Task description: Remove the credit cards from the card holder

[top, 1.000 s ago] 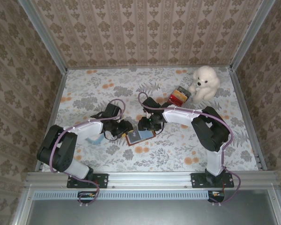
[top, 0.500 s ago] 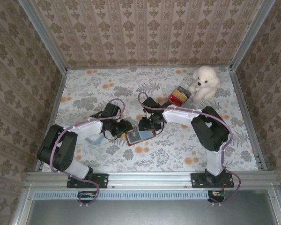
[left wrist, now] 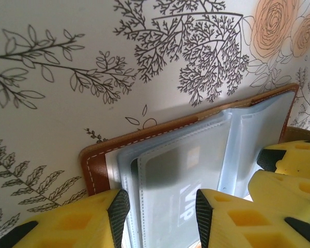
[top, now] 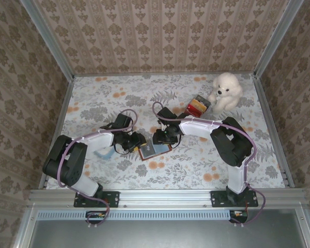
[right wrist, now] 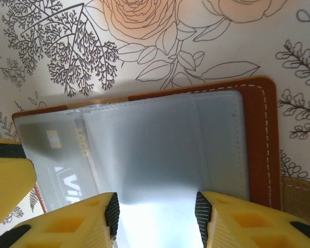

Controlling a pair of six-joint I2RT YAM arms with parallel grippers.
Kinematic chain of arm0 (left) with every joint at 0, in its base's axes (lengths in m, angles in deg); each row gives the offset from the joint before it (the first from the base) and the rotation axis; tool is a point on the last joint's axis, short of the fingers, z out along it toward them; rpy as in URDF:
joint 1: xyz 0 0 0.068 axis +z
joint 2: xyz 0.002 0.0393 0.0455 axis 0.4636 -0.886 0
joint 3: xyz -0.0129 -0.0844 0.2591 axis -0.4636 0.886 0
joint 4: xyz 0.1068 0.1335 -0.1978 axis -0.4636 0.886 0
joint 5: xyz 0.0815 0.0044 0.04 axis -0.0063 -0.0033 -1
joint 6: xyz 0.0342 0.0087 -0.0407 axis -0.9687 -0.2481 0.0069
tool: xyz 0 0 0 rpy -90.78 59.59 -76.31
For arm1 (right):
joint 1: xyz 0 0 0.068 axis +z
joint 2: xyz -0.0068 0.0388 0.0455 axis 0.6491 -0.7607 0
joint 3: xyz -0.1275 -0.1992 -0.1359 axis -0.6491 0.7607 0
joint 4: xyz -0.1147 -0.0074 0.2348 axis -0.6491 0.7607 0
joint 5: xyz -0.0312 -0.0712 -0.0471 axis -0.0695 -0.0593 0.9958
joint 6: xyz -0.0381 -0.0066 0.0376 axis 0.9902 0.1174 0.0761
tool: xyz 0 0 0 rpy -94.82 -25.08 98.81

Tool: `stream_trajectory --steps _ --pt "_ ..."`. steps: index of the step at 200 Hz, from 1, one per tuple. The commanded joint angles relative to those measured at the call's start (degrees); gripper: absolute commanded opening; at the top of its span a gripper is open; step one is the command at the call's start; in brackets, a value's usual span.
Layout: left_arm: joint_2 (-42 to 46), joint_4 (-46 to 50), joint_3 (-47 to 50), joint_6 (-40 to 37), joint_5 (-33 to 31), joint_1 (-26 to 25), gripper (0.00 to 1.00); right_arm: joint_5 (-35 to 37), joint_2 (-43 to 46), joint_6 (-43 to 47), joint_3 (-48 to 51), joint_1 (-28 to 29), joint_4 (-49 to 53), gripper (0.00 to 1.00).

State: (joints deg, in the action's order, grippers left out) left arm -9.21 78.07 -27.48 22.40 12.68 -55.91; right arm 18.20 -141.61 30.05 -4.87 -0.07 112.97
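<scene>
The card holder (top: 154,150) lies open and flat on the flowered table (top: 108,98), a little toward 6 o'clock from its middle, brown cover down and clear sleeves up. This leaves the pockets within reach from above.

The left gripper (top: 136,140) comes in at the holder's 10 o'clock corner. In the left wrist view, the left gripper (left wrist: 161,206) has its jaws apart, straddling the sleeve that holds a pale card (left wrist: 188,199) with printed letters. The fingers are parted over flat plastic, clamped on nothing; I judge they are lined up on that pocket to work the card out.

The right gripper (top: 163,137) sits at the holder's 12 o'clock edge. The right wrist view shows the right gripper (right wrist: 157,212) with jaws spread over the neighbouring sleeve. It is probably there to pin the holder while the other arm pulls.

No card is out yet. A plush dog (top: 226,92) and a red box (top: 197,106) stand well apart, toward 1 o'clock.
</scene>
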Motion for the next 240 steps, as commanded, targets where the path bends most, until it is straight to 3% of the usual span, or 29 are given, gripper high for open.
stream_trajectory --steps 1,240 --pt "-1.0 -1.1 -0.9 -0.4 1.9 0.4 0.43 -1.0 -2.2 0.0 1.3 0.1 1.2 0.48" --pt "-0.1 -4.0 -1.2 -2.1 7.9 1.1 0.26 -3.0 -3.0 -0.3 2.4 0.0 0.0 0.43"
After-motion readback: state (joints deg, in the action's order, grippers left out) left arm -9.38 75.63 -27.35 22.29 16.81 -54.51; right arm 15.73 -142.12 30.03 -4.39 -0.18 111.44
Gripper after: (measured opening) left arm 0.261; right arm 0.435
